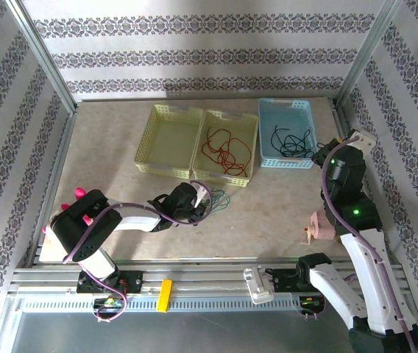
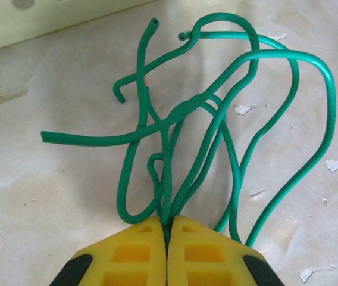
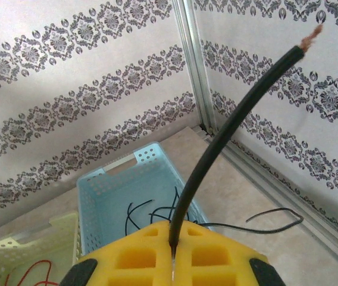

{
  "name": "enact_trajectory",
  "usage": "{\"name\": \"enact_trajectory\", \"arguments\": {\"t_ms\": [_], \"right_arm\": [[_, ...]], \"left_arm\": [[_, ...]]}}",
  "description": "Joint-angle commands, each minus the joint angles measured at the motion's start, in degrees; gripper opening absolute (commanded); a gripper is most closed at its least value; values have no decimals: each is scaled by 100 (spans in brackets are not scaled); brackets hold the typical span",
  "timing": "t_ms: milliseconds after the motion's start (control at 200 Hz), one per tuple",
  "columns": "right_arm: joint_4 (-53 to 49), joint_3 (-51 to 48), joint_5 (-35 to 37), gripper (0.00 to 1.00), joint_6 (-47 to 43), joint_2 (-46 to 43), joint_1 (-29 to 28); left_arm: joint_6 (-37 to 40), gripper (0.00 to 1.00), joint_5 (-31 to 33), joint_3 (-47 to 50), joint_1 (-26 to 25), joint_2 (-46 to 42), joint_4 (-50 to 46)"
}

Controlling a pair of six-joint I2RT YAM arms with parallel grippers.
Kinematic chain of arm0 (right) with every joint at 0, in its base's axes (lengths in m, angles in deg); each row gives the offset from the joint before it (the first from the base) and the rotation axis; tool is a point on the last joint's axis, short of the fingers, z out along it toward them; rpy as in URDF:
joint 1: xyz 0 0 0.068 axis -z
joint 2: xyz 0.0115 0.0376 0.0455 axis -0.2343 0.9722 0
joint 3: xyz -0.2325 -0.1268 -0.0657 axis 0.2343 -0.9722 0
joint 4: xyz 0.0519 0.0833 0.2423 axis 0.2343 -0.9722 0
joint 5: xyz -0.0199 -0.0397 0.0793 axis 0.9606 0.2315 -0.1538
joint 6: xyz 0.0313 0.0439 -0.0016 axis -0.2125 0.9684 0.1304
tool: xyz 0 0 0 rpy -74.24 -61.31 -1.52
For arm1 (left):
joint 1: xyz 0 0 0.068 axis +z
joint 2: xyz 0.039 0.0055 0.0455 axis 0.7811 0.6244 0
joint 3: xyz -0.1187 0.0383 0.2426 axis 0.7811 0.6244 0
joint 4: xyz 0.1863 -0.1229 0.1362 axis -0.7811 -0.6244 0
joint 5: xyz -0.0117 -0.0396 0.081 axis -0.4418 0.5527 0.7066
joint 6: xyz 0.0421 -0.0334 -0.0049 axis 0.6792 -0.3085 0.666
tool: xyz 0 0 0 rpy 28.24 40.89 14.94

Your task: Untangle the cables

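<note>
The left gripper pinches the green cable — the right gripper, the black cable (tip bare).

My left arm and right arm are white links with black joints, each trailing a lilac cable. The left end effector and right end effector have pocketed yellow fingers with black-edged bases.
</note>
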State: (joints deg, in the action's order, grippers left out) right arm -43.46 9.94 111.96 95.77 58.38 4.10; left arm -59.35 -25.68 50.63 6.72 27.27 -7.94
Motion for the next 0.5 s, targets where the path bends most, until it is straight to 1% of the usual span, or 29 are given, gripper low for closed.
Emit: {"name": "enact_trajectory", "arguments": {"t_ms": [0, 60, 150, 210, 320, 495], "right_arm": [[412, 185, 100, 4, -347, 195, 67], [698, 342, 221, 4, -561, 326, 75], [1228, 570, 189, 4, -935, 608, 110], [1356, 851, 108, 4, -1056, 901, 149], [1545, 1244, -58, 4, -1065, 1385, 155], [2044, 1558, -203, 4, -990, 1831, 154]], "left_arm": [[-65, 0, 14, 29, -71, -92, -367], [-65, 0, 5, 11, -74, -74, -376], [-73, 0, 5, -6, -79, -46, -376], [-73, 0, 4, -24, -80, -33, -385], [-73, 0, 13, -50, -80, -19, -419], [-108, 0, 81, -15, -80, -41, -391]]}}
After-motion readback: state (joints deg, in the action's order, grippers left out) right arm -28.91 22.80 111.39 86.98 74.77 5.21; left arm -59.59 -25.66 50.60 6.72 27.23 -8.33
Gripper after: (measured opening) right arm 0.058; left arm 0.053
